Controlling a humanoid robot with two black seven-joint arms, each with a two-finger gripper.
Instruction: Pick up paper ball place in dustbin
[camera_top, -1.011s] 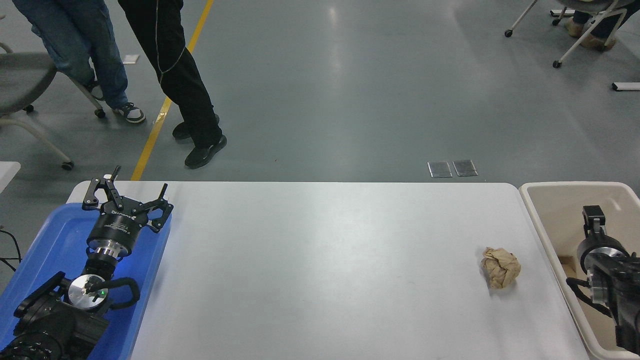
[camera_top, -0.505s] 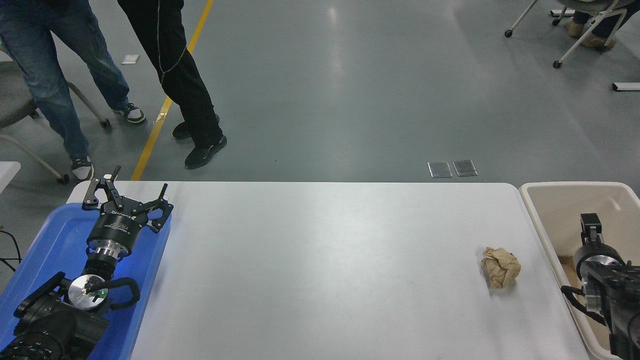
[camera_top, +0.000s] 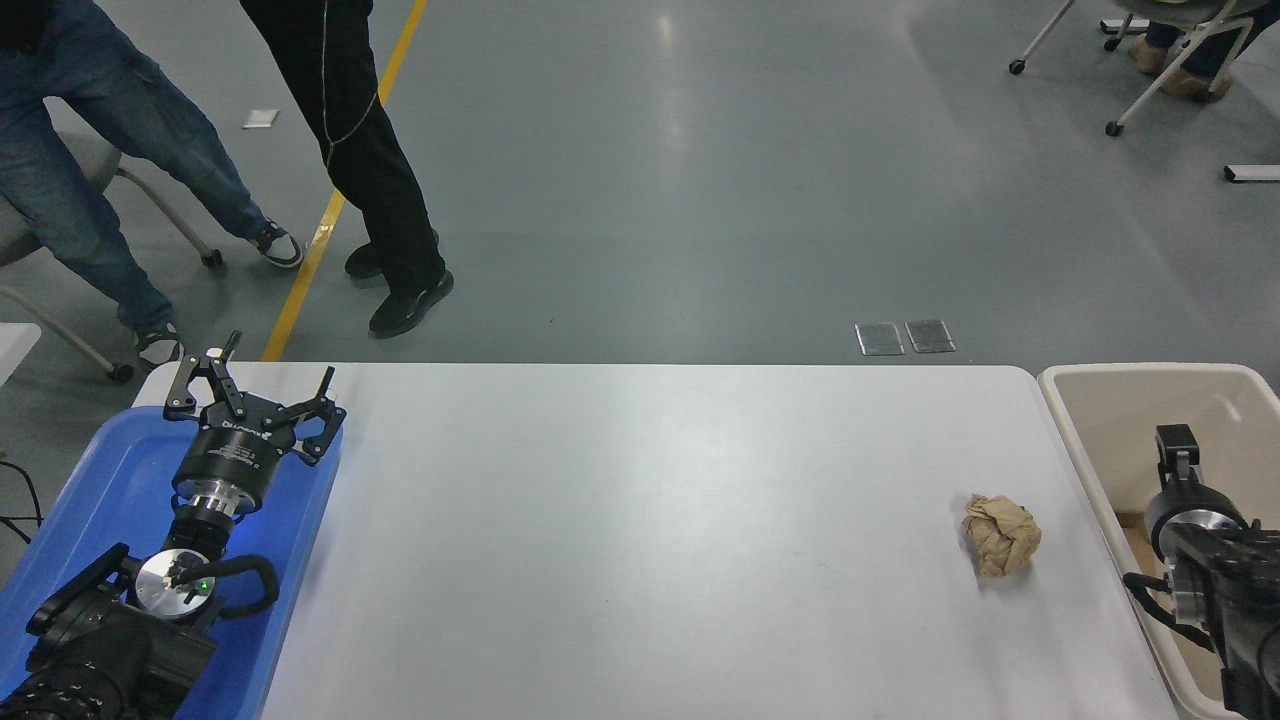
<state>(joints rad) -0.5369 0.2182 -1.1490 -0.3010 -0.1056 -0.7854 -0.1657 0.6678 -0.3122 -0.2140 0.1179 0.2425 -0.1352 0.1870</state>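
Resting over the blue tray (camera_top: 95, 480) at the lower left, the left arm is lying parked, and its left gripper (camera_top: 255, 385) is sitting with fingers spread apart, grasping nothing, above the tray's far edge. Beyond the tabletop's far left corner, two people are standing on the grey floor: one in blue jeans (camera_top: 90, 190) beside a wheeled chair, the other in black trousers (camera_top: 370, 170) next to a yellow floor line (camera_top: 330, 210). The white tabletop (camera_top: 640, 520) is stretching across the middle of the view. Toward its right end, the paper ball (camera_top: 1001, 535), a crumpled tan wad, is lying on the tabletop, untouched and near the dustbin (camera_top: 1075, 435) but apart from its rim. The cream dustbin is standing just past the tabletop's right edge. The right arm is reaching in from the lower right corner and is hanging over the dustbin's interior; of the right gripper (camera_top: 1176, 446) only a small black part is showing beyond the silver wrist, so whether it is spread or clenched cannot be told. It is staying well clear of the paper ball.
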